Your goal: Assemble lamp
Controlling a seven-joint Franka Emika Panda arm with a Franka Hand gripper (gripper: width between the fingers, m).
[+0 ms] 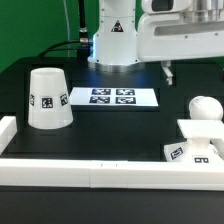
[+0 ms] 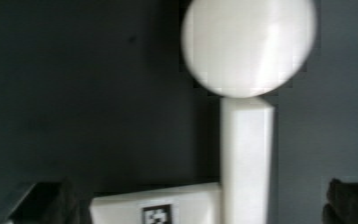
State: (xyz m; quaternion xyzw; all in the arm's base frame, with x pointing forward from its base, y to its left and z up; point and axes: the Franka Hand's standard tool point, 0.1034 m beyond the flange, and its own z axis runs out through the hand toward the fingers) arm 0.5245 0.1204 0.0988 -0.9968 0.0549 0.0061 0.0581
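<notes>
The tapered white shade (image 1: 48, 98) stands mouth down at the exterior view's left. The rounded bulb (image 1: 205, 108) is at the exterior view's right, just behind the flat square base (image 1: 195, 148). In the wrist view the bulb (image 2: 247, 45) is at the end of a white side rail that runs straight past a corner of the tagged base (image 2: 158, 205). My gripper (image 1: 168, 72) hangs above and behind the bulb, well clear of it. In the wrist view the gripper (image 2: 197, 205) is open and empty, with dark fingertips (image 2: 43, 200) at both lower edges.
The marker board (image 1: 110, 97) lies flat at the middle back, in front of the arm's white foot (image 1: 112, 45). A white rail (image 1: 100, 170) runs along the front edge and turns back at the exterior view's left (image 1: 8, 130).
</notes>
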